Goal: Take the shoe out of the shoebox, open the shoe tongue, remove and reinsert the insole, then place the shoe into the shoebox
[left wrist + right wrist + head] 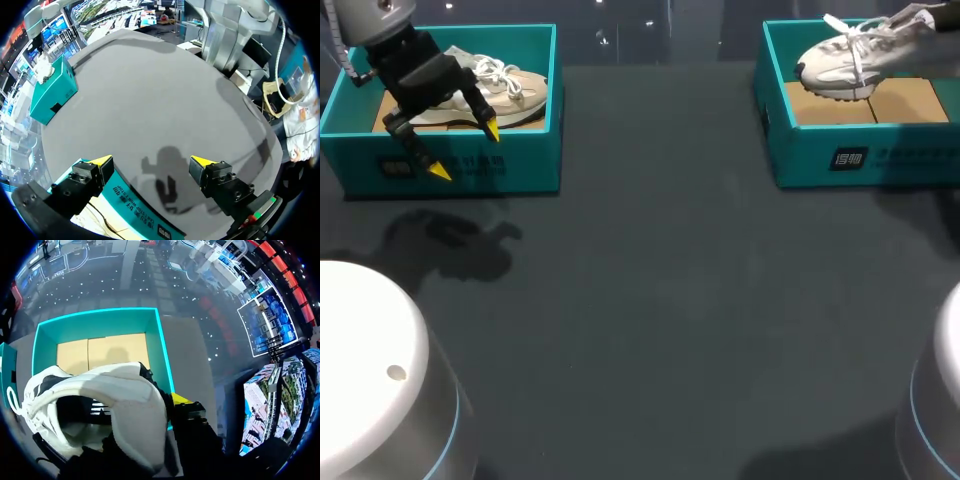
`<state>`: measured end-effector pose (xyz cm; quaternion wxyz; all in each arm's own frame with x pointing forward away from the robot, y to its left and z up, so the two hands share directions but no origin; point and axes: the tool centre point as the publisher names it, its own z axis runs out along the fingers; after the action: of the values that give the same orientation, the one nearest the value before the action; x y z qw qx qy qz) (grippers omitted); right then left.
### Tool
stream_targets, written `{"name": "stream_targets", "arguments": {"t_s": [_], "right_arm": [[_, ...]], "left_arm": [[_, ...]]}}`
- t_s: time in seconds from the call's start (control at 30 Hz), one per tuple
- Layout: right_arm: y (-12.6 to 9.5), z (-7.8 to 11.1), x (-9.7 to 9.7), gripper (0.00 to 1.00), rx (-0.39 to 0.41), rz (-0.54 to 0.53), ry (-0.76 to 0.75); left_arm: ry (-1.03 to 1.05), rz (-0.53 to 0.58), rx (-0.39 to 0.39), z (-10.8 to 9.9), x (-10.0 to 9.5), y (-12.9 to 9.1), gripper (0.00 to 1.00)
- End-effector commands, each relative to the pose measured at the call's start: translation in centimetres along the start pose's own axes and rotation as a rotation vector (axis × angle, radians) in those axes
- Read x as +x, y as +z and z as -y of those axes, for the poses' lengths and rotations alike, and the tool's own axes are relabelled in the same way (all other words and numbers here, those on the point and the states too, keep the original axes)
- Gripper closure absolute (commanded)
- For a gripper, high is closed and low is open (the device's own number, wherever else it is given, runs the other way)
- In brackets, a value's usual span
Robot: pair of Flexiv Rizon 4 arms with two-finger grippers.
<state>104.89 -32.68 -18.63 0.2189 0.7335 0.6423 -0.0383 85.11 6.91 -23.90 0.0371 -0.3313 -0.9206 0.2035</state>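
A white shoe (855, 55) hangs tilted over the right teal shoebox (860, 155), heel up toward the view's right corner. My right gripper (160, 405) is shut on the heel collar of this shoe (107, 400). One yellow fingertip (179, 399) shows beside the shoe and the other is hidden. The box's brown floor (102, 352) lies below. My left gripper (466, 150) stands open over the front wall of the left teal shoebox (520, 165), which holds a beige shoe (505, 90). Nothing is between the left gripper's (152, 161) fingers.
Dark tabletop (660, 290) stretches between the two boxes. White round arm bases stand at the near left (365, 370) and near right (945, 390) corners. The left box's front wall (135, 205) runs under the left fingers.
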Motion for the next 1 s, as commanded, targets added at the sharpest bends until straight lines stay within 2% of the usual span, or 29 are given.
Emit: {"name": "stream_targets", "arguments": {"t_s": [0.03, 0.13, 0.2, 0.37, 0.4, 0.77, 1.0], "right_arm": [[-0.2, 0.0, -0.1, 1.00, 0.000, -0.003, 0.002], [-0.2, 0.0, -0.1, 1.00, 0.000, -0.003, 0.002], [0.5, 0.2, -0.2, 1.00, -0.031, -0.006, 0.028], [2.2, 0.7, -0.4, 1.00, -0.010, 0.019, 0.065], [2.4, 0.9, -0.4, 1.00, -0.026, 0.021, 0.075], [4.4, 2.1, 0.8, 1.00, -0.072, 0.050, 0.053], [5.5, 3.4, 0.9, 1.00, -0.049, 0.041, 0.065]], "left_arm": [[0.001, 0.000, -0.003, 0.0, 0.1, 0.0, 0.00], [0.001, 0.000, -0.003, 0.0, 0.1, 0.0, 0.00], [0.001, 0.000, -0.003, 0.0, 0.1, 0.0, 0.00], [0.001, 0.000, -0.003, 0.0, 0.1, 0.0, 0.00], [0.001, 0.000, -0.003, 0.0, 0.1, 0.0, 0.00], [0.001, 0.000, -0.003, 0.0, 0.1, 0.0, 0.00], [0.001, 0.000, -0.003, 0.0, 0.1, 0.0, 0.00]]}}
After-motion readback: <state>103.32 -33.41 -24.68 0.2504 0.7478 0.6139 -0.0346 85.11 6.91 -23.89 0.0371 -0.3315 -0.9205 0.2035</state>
